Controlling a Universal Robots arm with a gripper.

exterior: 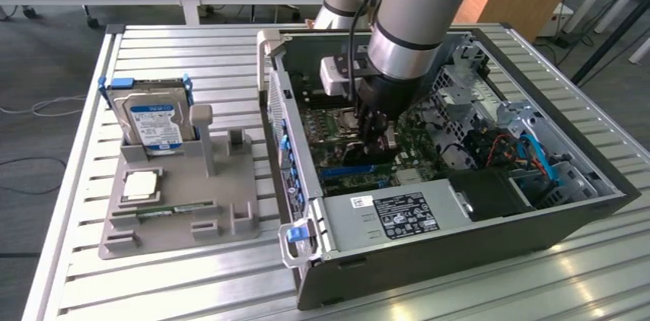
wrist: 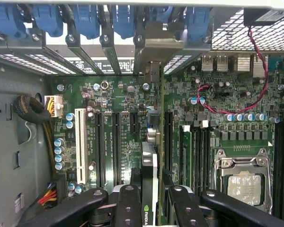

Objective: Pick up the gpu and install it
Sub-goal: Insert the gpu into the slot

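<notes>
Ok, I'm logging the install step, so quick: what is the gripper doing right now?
The gripper: closed on the gpu, holding it edge-on inside the computer case.

Exterior high oblique, wrist close, sharing motherboard (wrist: 113, 94)

NVIDIA logo (wrist: 146, 215) on the gpu (wrist: 150, 170)

gpu (wrist: 150, 176) edge-on in gripper (wrist: 156, 202)
</notes>
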